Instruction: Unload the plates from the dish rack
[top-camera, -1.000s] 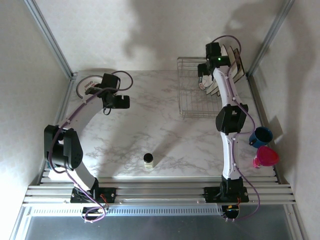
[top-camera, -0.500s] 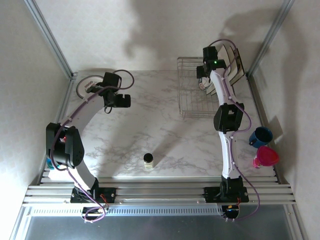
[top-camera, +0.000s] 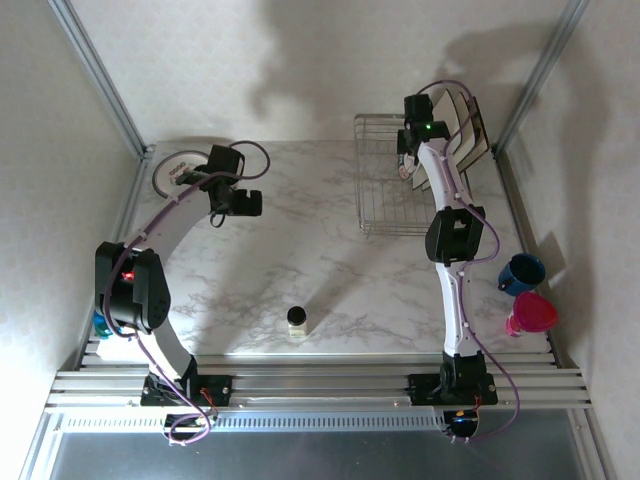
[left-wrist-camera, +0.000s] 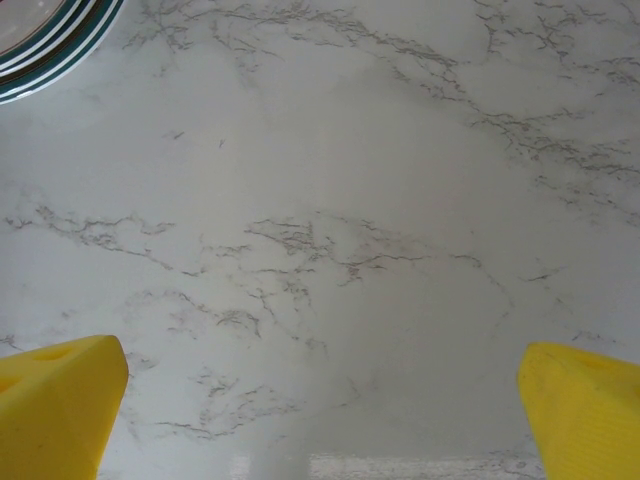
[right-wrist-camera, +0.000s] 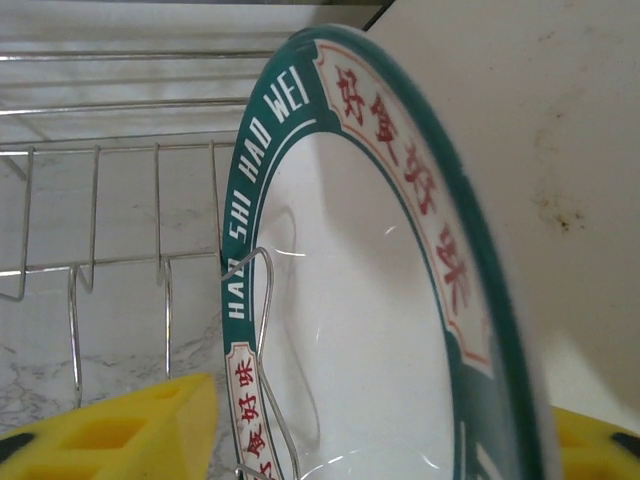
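One marbled table (top-camera: 300, 240), dish rack (top-camera: 385, 190), pale walls (top-camera: 250, 60)

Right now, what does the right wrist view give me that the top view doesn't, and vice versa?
Right wrist: the plate's teal rim lettering, a wire of the rack across its face, yellow fingers either side.
Top: left gripper beside the plate stack, two cups, a small jar.
Both: rack, marble table.

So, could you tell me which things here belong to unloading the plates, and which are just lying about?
Job: dish rack; round teal-rimmed plate; square plates; stacked plates on table.
Lying about: blue cup; pink cup; small jar.
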